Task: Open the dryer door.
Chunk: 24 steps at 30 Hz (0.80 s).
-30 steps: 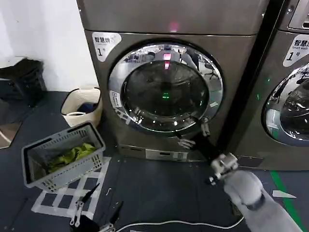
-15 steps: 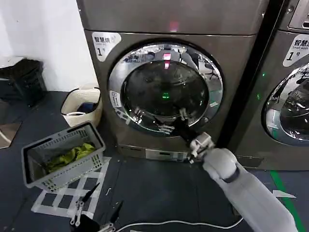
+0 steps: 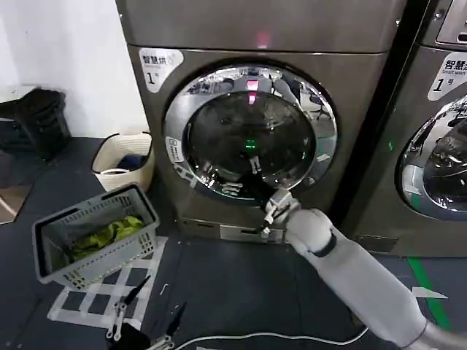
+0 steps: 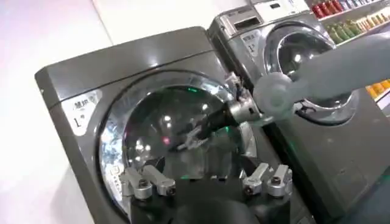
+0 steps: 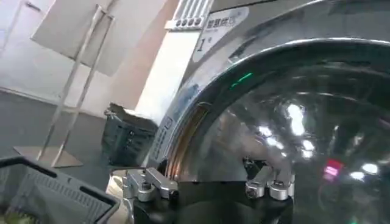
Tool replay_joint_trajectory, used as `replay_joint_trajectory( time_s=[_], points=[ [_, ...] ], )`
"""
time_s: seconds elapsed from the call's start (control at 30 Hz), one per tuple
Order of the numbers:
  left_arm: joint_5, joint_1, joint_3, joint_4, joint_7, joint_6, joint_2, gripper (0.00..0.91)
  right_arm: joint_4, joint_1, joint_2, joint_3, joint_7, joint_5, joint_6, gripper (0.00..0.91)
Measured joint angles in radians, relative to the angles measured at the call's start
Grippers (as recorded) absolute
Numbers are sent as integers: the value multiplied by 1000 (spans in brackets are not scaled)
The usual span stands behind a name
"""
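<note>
Sliding leftward across the door's (image 3: 250,131) lower glass since a second ago, the right claw (image 3: 242,177) has come away from the rim's lower right edge and now sits spread against the dark window. Directly behind the claw, the door looks shut, flush with the machine front, its chrome rim bright with reflections. Down low, the left claw (image 3: 144,319) hangs spread.

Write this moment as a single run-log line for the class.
task: open dryer door | dryer door: shut | right gripper: open, at the door's lower glass | left gripper: open, parked low, away from machine
</note>
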Motion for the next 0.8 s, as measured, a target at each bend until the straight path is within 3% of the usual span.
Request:
replay_joint_trajectory(
  time_s=[0.8],
  points=[
    [-1,0,5,-3,0,-2,1,907,-163,106,147,-89,66,-8,-23,907]
  ],
)
